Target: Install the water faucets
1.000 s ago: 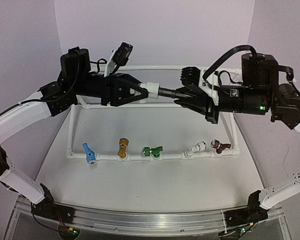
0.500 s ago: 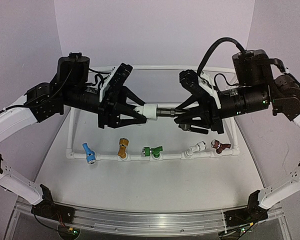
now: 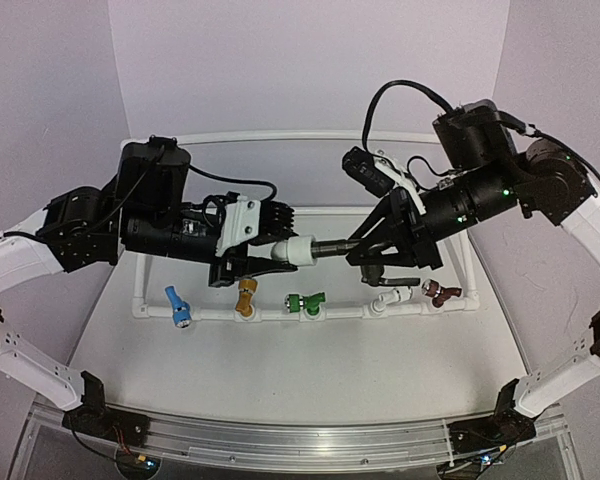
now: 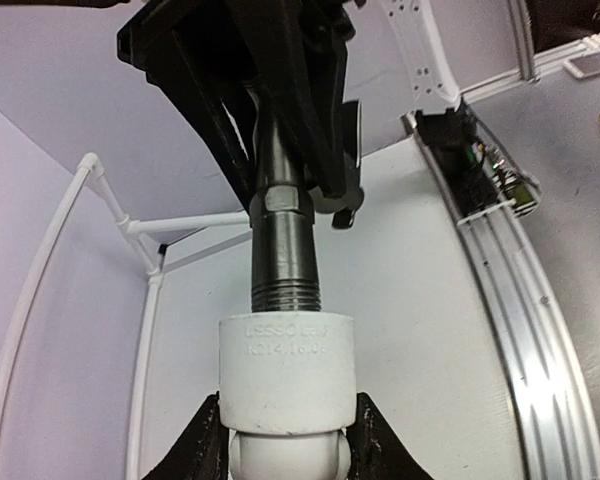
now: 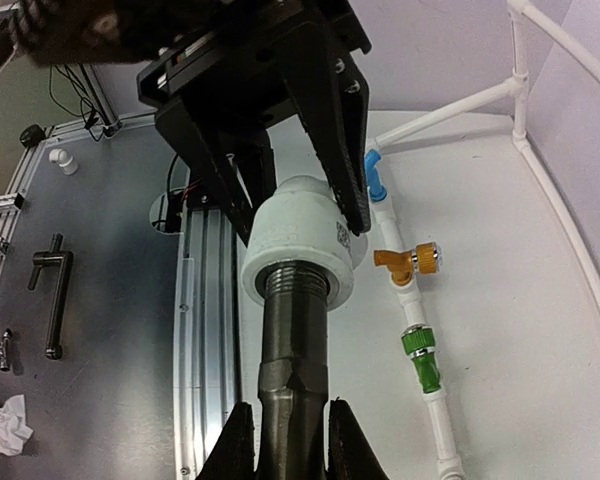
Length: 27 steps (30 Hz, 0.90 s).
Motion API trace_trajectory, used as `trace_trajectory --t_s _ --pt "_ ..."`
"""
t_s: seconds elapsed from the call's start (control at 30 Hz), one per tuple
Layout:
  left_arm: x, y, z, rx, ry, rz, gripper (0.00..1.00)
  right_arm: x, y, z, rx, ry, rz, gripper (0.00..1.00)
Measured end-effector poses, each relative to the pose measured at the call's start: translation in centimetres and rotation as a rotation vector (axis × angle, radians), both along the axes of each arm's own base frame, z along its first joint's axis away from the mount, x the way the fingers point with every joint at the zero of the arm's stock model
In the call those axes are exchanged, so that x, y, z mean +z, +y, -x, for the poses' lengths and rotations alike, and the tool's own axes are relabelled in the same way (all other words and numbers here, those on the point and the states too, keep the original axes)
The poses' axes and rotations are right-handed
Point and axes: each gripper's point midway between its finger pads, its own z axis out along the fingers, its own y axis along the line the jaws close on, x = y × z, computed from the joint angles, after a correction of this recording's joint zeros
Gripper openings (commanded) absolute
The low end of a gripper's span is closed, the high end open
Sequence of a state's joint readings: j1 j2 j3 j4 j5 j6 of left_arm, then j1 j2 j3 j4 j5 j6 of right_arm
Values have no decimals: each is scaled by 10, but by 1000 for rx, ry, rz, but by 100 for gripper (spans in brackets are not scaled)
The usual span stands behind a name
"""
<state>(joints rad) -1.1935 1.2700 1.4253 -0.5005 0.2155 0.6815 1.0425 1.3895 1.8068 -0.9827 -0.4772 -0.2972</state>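
Note:
The dark grey faucet [image 3: 330, 248] hangs level in mid-air above the pipe frame, its threaded end partly inside the white fitting [image 3: 298, 250]. My left gripper [image 3: 272, 256] is shut on the fitting, also seen in the left wrist view [image 4: 287, 365]. My right gripper [image 3: 365, 250] is shut on the faucet's body [image 5: 295, 350]. Some thread still shows outside the fitting [image 5: 300, 250]. The bent lever [image 3: 395, 283] hangs below my right gripper. Blue [image 3: 177, 305], gold [image 3: 245, 295], green [image 3: 305, 302], white [image 3: 391, 296] and maroon [image 3: 440, 291] faucets sit along the front pipe.
The white pipe frame [image 3: 145, 255] stands on the table, with a raised rear bar [image 3: 280, 135]. An aluminium rail [image 3: 280, 430] runs along the near edge. In the right wrist view a dark handle [image 5: 52, 300], a small white fitting [image 5: 62, 158] and crumpled paper [image 5: 5, 420] lie off the table.
Both arms have come down and toward the front, carrying the joined faucet and fitting from near the rear bar to just above the front pipe. Both wrists have rotated.

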Motion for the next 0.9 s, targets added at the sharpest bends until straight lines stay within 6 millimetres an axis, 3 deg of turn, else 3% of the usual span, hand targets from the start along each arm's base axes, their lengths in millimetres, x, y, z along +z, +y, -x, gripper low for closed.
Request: trace_trajectory --t_s 0.23,0.63,0.77,0.9 --pt "-19 2 -25 145 -196 -35 0 -16 3 -23 -67 231 8 0" --pt "-12 4 -52 347 -608 -11 4 -14 5 -49 -129 530 -58 0" --pt "-5 7 -58 392 -679 -2 19 -7 7 -54 -127 514 -83 0" --pt "5 9 -57 407 -701 25 51 5 7 -56 -103 433 -115 0"
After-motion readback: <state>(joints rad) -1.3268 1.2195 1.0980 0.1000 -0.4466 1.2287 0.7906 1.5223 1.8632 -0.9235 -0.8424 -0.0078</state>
